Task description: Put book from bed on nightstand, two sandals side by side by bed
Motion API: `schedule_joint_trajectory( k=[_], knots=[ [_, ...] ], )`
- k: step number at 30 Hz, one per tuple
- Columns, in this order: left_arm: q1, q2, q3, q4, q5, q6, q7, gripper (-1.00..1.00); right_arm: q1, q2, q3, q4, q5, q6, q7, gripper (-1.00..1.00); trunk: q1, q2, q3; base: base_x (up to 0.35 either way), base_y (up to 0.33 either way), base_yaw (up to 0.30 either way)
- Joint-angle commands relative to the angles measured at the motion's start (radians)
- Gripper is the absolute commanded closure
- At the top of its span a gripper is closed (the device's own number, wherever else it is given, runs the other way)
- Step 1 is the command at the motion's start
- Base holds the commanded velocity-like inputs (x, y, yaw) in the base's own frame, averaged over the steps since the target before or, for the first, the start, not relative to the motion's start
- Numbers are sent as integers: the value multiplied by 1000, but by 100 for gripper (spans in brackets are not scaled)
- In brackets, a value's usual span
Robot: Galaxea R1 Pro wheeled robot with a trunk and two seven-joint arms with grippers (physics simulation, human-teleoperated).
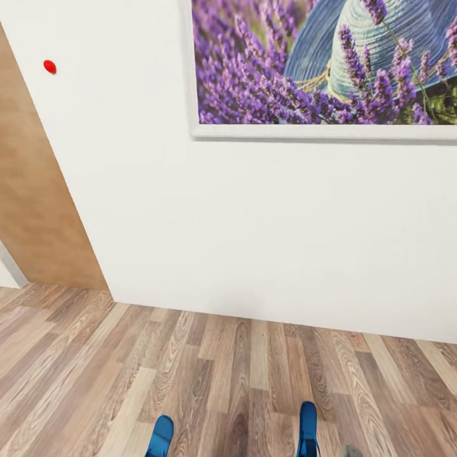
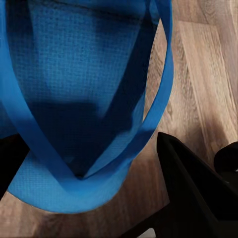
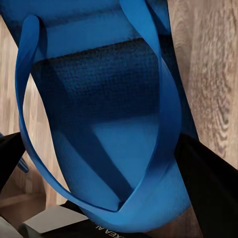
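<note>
Two bright-blue sandals poke up at the bottom of the head view, one sandal [image 1: 160,435] on the left and the other sandal [image 1: 308,428] on the right, both above the wood floor. In the left wrist view my left gripper [image 2: 89,144] is shut on a blue sandal [image 2: 84,74], which sits between the dark fingers [image 2: 191,188] with its thong straps facing the camera. In the right wrist view my right gripper [image 3: 99,144] is shut on the other blue sandal [image 3: 114,124], held the same way. The book, the bed and the nightstands are out of view.
A white wall [image 1: 254,216] stands close ahead, carrying a framed lavender picture [image 1: 324,63]. A light wood door panel [image 1: 32,190] is at the left, with a small red dot [image 1: 49,66] on the wall beside it. Wood-plank floor [image 1: 228,374] runs between me and the wall.
</note>
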Motion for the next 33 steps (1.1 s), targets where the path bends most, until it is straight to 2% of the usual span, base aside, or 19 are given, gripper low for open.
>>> schedule_joint_trajectory(
  k=[1, 10, 22, 33],
  knots=[
    [-1, 0, 9, 1, -12, -6, 2, 100, -1, 0, -9, -1, 5, 9, 4, 100, 0, 0, -1, 309, 0, 3],
    [-1, 0, 9, 1, -12, -6, 2, 100, -1, 0, -10, -2, 5, 9, 4, 100, 0, 0, -1, 328, 0, 25],
    [-1, 0, 9, 1, -12, -6, 2, 100, -1, 0, -10, -3, 5, 9, 3, 100, 0, 0, -1, 329, 0, 192],
    [-1, 0, 9, 1, -12, -6, 3, 100, -1, 0, -10, -3, 5, 9, 3, 100, 0, 0, -1, 54, 0, 209]
  ],
)
